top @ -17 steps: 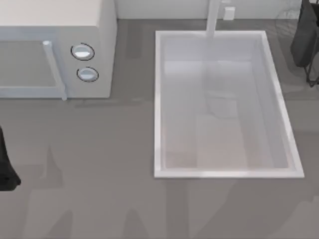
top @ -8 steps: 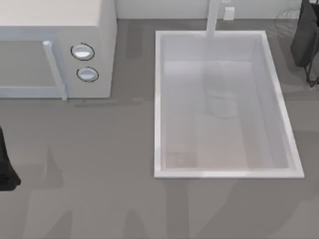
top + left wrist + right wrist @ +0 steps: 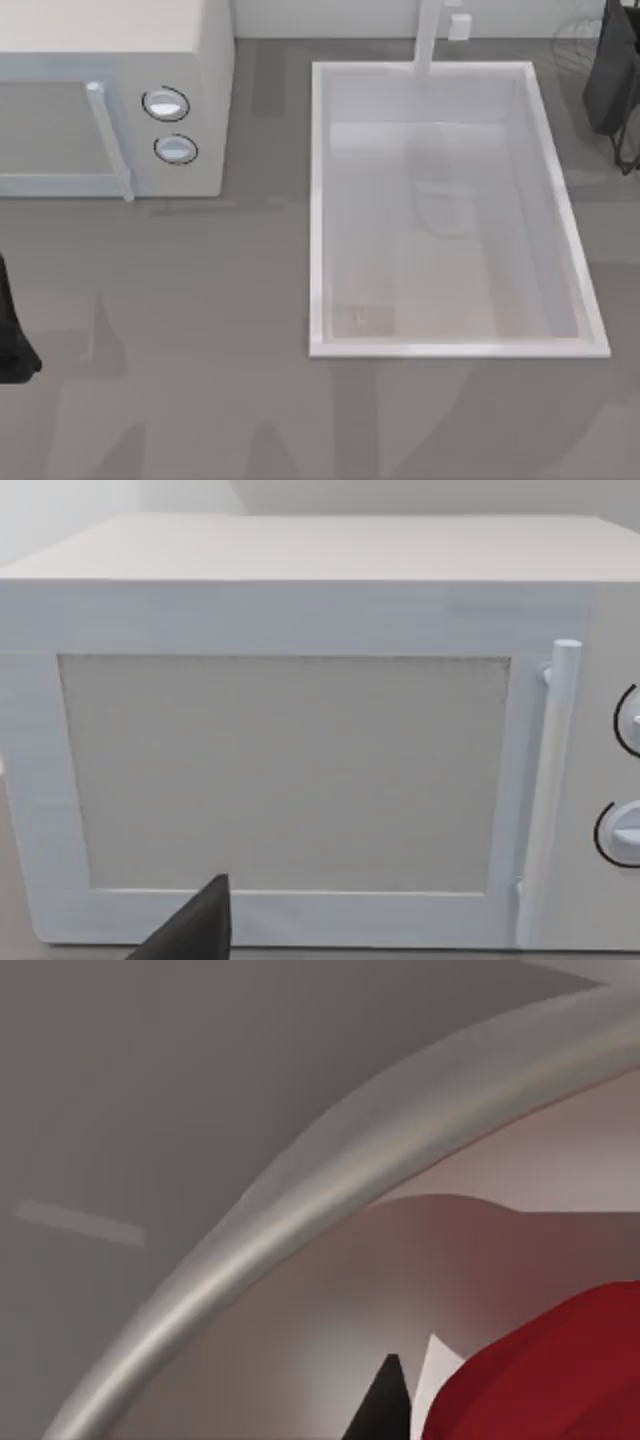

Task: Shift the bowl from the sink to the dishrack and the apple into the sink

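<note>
The sink (image 3: 318, 200) is a white basin right of the table's middle, with a faucet post (image 3: 428, 40) at its back rim and nothing in it. The bowl shows only in the right wrist view. In the right wrist view the red apple (image 3: 560, 1370) lies close by, inside a grey curved rim (image 3: 330, 1180), and a dark fingertip (image 3: 385, 1405) shows just beside it. My right arm (image 3: 612, 80) hangs over the back right corner, where thin wires (image 3: 578, 38) that look like the dishrack show. My left arm (image 3: 12, 335) is parked at the far left edge.
A white microwave (image 3: 110, 90) with two round knobs (image 3: 166, 104) stands at the back left. The left wrist view faces its door (image 3: 285, 770) and handle (image 3: 555, 780), with a dark fingertip (image 3: 195, 930) low in front. Grey tabletop (image 3: 200, 350) spreads in front.
</note>
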Controlling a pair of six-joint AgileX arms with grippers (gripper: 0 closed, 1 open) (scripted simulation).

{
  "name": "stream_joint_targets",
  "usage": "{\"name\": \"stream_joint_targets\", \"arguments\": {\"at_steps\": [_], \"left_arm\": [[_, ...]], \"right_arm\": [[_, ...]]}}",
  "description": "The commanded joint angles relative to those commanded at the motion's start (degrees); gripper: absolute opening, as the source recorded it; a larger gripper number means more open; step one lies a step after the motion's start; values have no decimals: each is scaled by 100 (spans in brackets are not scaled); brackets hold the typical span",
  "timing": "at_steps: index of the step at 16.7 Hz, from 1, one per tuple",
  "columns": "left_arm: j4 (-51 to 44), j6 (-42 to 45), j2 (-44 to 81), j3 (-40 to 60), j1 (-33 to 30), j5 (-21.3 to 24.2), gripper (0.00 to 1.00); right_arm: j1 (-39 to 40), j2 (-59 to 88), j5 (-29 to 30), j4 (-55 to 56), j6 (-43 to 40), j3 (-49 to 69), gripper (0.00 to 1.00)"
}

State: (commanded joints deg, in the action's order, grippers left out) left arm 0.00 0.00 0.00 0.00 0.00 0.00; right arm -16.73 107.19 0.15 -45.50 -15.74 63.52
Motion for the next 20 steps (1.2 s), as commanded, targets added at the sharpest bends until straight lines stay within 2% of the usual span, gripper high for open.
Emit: {"name": "stream_joint_targets", "arguments": {"at_steps": [3,12,20], "left_arm": [[0,0,0,0,0,0,100],[0,0,0,0,0,0,100],[0,0,0,0,0,0,100]], "right_arm": [[1,-62,11,-229,-12,186,0],[-18,-689,-3,-2189,-29,1491,0],[165,-714,105,-1865,7,1396,0]]}}
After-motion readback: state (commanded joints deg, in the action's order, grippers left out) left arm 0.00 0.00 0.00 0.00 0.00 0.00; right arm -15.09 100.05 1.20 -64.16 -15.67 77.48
